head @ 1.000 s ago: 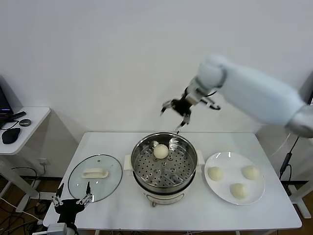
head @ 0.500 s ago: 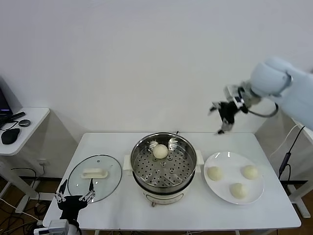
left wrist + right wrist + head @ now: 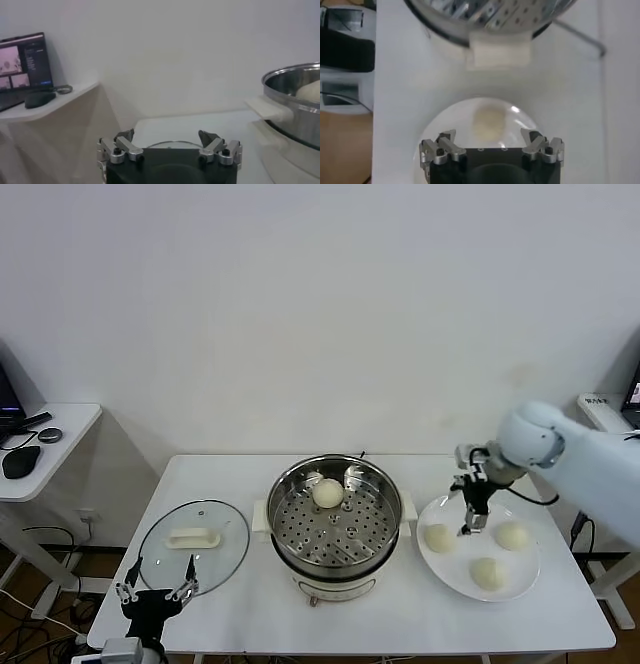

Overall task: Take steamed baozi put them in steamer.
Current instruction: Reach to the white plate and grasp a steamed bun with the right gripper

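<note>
The right gripper (image 3: 471, 506), spread wide and empty, is held above the plate (image 3: 450, 569) near the desk's right edge; a bun (image 3: 438, 537) could be squashed or nudged off if gripped off-centre.

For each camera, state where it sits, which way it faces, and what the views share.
Head: high on the body, facing down at the table; right gripper over the plate, left gripper parked low.
Left wrist: faces across to the steamer; own open fingers.
Right wrist: looks down on a baozi.
Shared: steamer, baozi.
</note>
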Motion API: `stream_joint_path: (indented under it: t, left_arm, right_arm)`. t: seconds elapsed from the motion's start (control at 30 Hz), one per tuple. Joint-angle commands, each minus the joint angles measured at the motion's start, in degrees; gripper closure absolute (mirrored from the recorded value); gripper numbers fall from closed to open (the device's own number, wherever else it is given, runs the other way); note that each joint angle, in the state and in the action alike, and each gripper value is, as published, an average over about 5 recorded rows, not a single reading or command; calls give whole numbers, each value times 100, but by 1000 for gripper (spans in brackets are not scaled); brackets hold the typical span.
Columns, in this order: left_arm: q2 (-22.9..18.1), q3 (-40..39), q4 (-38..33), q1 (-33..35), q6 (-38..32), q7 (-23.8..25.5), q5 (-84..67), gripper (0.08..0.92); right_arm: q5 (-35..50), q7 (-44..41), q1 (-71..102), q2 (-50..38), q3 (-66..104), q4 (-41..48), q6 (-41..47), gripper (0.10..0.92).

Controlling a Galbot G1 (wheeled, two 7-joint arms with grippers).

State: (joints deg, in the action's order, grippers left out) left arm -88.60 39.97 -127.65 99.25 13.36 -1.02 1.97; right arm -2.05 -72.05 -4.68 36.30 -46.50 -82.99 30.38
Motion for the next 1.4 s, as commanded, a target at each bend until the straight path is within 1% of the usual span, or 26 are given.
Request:
stream_joint_path:
  t: [0.03,0.3,0.43,0.63,0.8,1.4]
  left_arm:
    - [-14,-10,62,-2,-2,6,14,177]
    - [44,36,266,-101,-11,4,101,177]
    - [56,37,288,-144,-6,29,154,177]
    - [56,19,277,-153,4,65,165,177]
    - [50,16,269,-144,5,73,173,177]
    - [56,13,247,-100,2,79,219,177]
  right_arm:
    - [-492,-68,758,374,368,487,224,203]
    - [-713,-118,824,671,530,886,-37,203]
    - [-827,-221,901,748,602,1108,-458,203]
    - [-926,93,1002,903,792,1509,-897,203]
    - [-935,198,987,987,834,1658,-969,203]
    - [-1073,119,1043,1260,847,1979,-1102,203]
